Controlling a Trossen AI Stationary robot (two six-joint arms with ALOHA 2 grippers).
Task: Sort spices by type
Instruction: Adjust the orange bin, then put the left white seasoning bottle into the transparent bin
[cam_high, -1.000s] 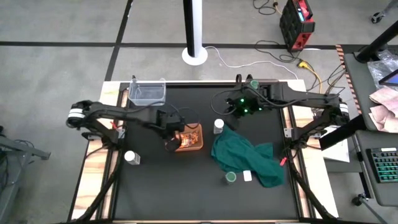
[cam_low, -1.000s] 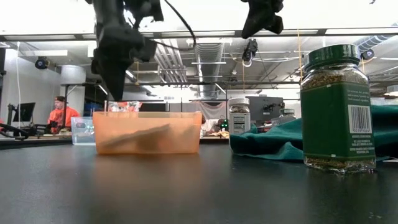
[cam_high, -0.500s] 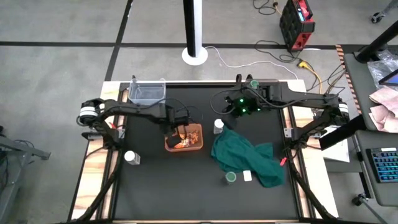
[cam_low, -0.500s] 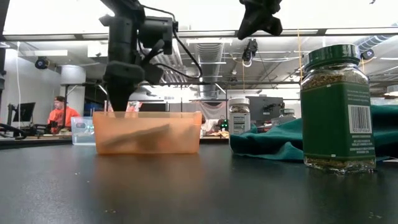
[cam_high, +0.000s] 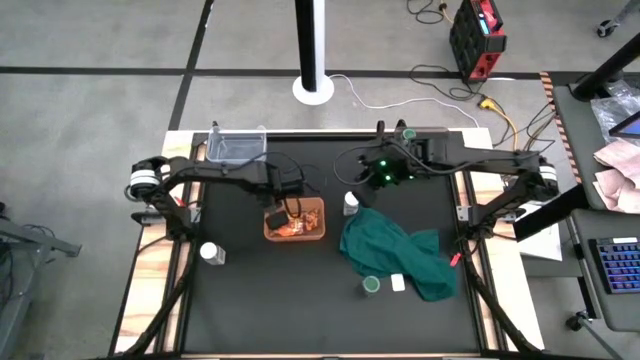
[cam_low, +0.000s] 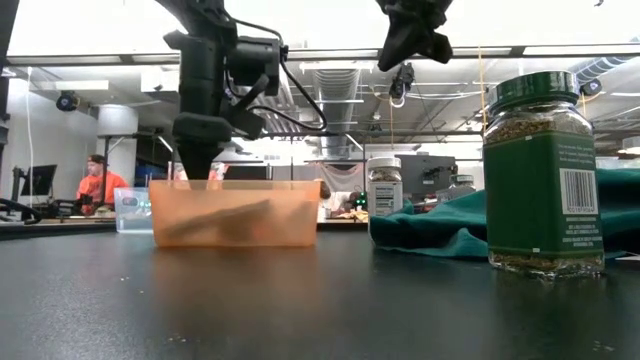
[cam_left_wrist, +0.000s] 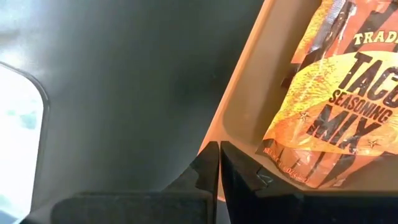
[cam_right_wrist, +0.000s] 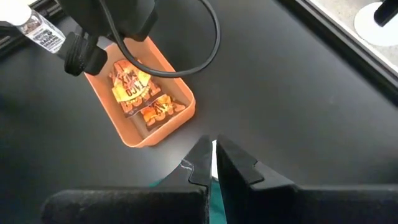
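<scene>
The left gripper (cam_high: 284, 200) hangs at the back edge of the orange bin (cam_high: 316, 234), its fingers (cam_left_wrist: 205, 171) pressed together with nothing between them. The taco seasoning packets (cam_left_wrist: 329, 106) lie in the bin just ahead of and below it, flat, long axis running along the bin's length. The right gripper (cam_high: 372, 176) hovers over bare table with its fingers (cam_right_wrist: 200, 163) likewise closed and empty. The white-capped jar (cam_high: 351, 203) stands upright just below and slightly toward the left arm from it, touching the edge of the green cloth (cam_high: 395, 252). That jar looks like the right arm's likely next pick, since it is much nearer to it than to the left. The green-capped jar (cam_high: 371, 285) sits well beyond it at the cloth's near edge, and another white-capped jar (cam_high: 210, 253) lies out past the left arm's elbow side, closer to the left gripper.
</scene>
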